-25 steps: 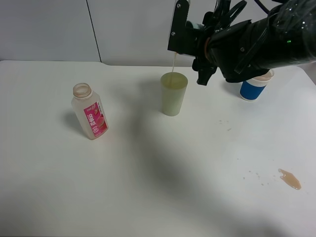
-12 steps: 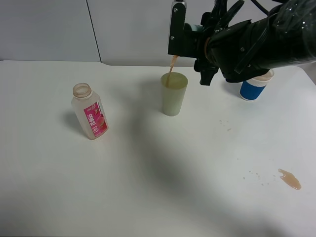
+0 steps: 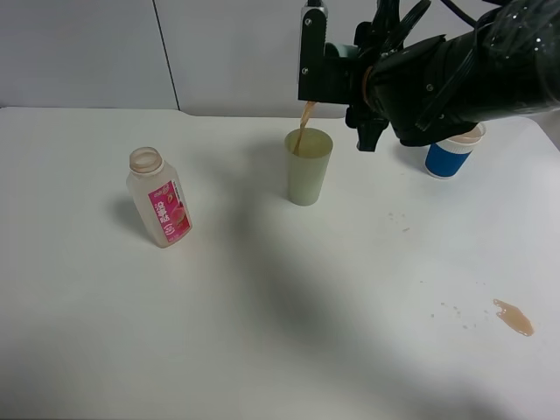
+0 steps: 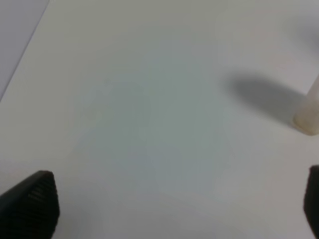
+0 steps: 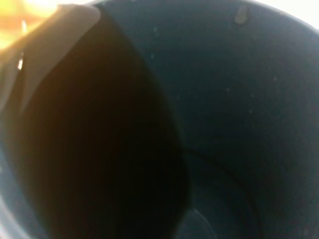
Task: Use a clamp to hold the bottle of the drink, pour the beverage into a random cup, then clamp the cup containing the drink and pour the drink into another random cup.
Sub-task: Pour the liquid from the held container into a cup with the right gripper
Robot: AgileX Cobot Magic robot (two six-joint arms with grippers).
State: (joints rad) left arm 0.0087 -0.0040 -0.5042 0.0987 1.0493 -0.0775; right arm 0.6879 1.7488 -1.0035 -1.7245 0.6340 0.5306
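The right pincer (image 3: 337, 74) grips a mostly hidden tilted dark cup (image 5: 209, 119), pouring into the green cup (image 3: 308, 166); the left pincer is open and empty.

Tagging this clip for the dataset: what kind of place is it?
Probably a lab test bench, not a kitchen: a bare white table against plain grey wall panels, holding only task props, a bottle, a green cup and a blue cup. A spill lies on the table.
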